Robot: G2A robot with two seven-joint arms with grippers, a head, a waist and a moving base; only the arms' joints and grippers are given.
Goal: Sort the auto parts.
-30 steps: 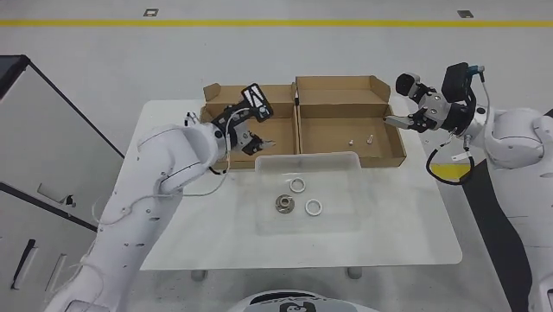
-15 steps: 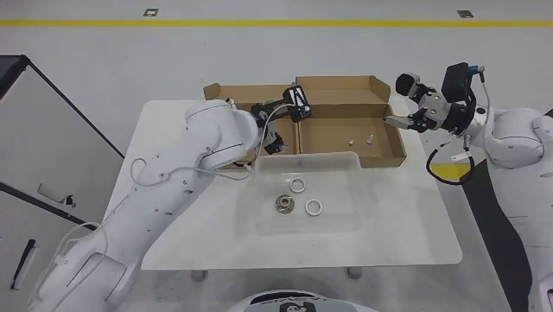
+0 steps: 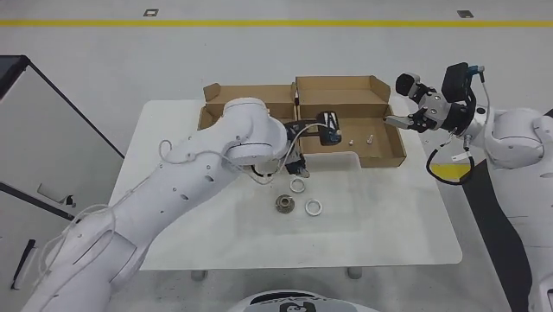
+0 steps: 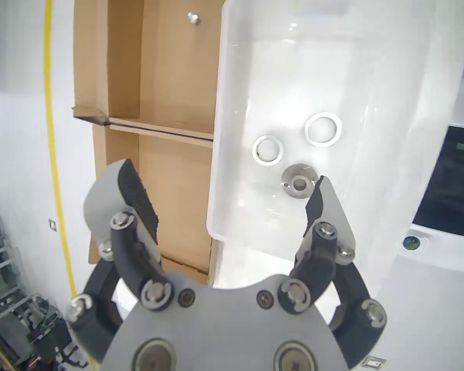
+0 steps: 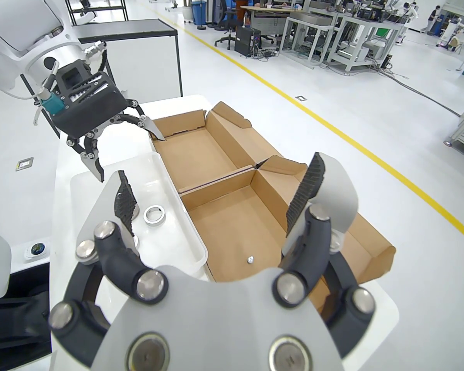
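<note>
Your left hand [image 4: 228,191] hangs wide open and empty above the clear tray [image 4: 218,117], where one ring [image 4: 268,150], a second ring [image 4: 323,130] and a flanged hub [image 4: 299,183] lie close together. Your right hand [image 5: 216,183] is spread wide too, empty, near the outer end of the right cardboard box [image 3: 346,96], which holds two bolts [image 4: 194,18].

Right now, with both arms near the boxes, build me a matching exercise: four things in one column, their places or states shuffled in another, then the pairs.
Column one
1. flanged disc
2. bolts
3. left end effector
4. right end effector

Column two
a. open, above the clear tray
b. lying in the cardboard box
c. open, at the cardboard box's outer end
d. lying in the clear tray

Pairs: 1-d, 2-b, 3-a, 4-c.
</note>
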